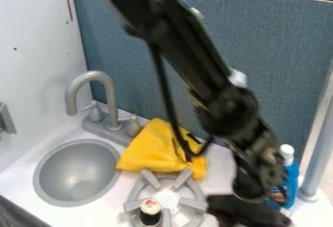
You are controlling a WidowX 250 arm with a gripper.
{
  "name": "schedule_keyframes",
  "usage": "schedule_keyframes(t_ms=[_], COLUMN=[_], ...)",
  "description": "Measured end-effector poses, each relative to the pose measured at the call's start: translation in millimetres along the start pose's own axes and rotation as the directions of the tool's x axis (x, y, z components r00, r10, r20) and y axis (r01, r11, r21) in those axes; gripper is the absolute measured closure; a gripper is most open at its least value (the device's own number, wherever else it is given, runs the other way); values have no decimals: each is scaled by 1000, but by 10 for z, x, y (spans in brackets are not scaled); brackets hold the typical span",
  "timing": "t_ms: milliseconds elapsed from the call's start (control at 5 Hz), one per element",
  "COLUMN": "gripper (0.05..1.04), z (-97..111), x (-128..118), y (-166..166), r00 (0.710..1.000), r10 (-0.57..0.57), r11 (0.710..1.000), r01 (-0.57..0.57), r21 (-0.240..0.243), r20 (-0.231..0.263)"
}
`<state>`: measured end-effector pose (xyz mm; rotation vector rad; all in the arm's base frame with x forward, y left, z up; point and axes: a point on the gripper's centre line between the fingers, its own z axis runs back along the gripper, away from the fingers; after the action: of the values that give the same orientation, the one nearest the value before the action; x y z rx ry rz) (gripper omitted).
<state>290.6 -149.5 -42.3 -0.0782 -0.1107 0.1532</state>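
My black gripper hangs at the bottom right, just right of the stove burner. A blue bottle with a white cap stands right beside it, partly hidden behind the arm. Left of the arm, a bunched yellow cloth lies behind the burner, right of the sink, with a black cable of the arm hanging in front of it. On the left front of the grey burner stands a small dark object with a white and red top.
At the left are a round grey sink and a grey faucet with two handles. A blue-grey panel closes off the back, and a white wall the left. A grey post rises at the right edge.
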Motion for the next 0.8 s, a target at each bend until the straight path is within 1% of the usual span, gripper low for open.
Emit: schedule_keyframes(t_ms=[200,400,600,800], gripper=[444,444,444,444], z=[-180,-229,-203,-192], x=[44,150,228,267], y=[-342,-442,-397,-303], r00=[1000,999,995,991], r10=[26,40,82,108], r11=[1000,999,994,986], r01=[-26,-41,-85,-116], r21=[14,29,67,116], r20=[-9,11,50,74])
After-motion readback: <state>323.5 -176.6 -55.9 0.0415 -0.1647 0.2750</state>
